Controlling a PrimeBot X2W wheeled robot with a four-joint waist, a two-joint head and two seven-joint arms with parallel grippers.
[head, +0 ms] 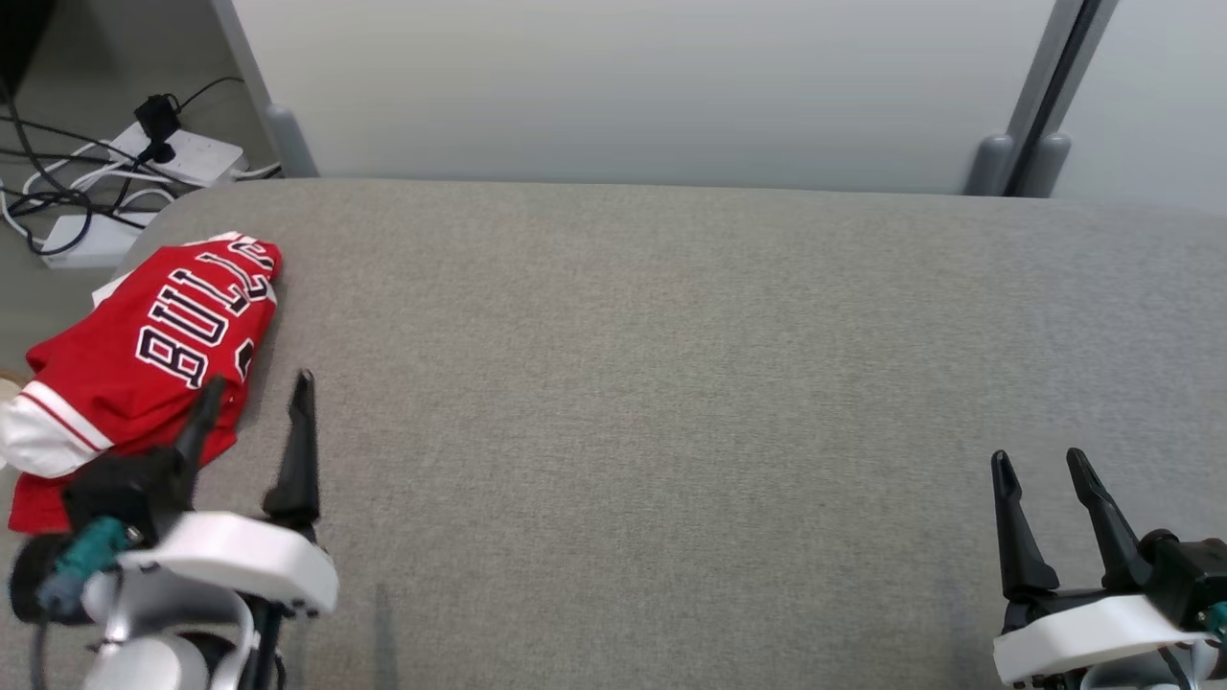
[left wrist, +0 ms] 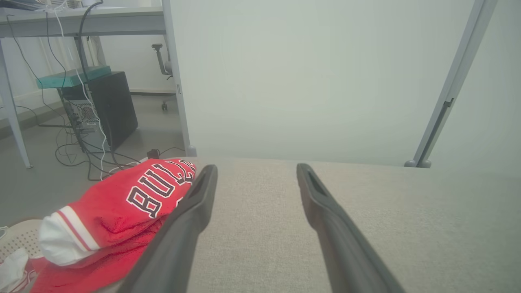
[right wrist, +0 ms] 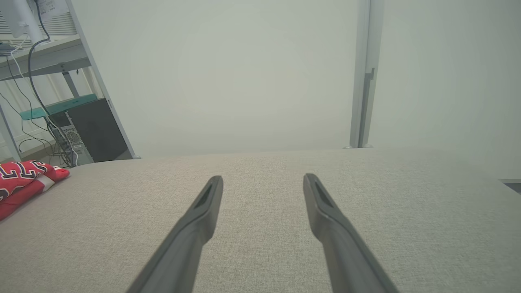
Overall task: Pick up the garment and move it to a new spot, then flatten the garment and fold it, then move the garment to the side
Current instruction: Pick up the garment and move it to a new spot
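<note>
Left gripper (head: 255, 383) is held spread just beside the jersey (head: 144, 355), bunched at mid-left — right gripper (head: 1038, 460), lower right, likewise spread, empty. Pick-up seems pending: a leftward reach and pinch is needed.

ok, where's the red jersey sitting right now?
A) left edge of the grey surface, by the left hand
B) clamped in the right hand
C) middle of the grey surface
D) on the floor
A: the red jersey lies at the left edge of the grey surface, beside the open left hand.
</note>
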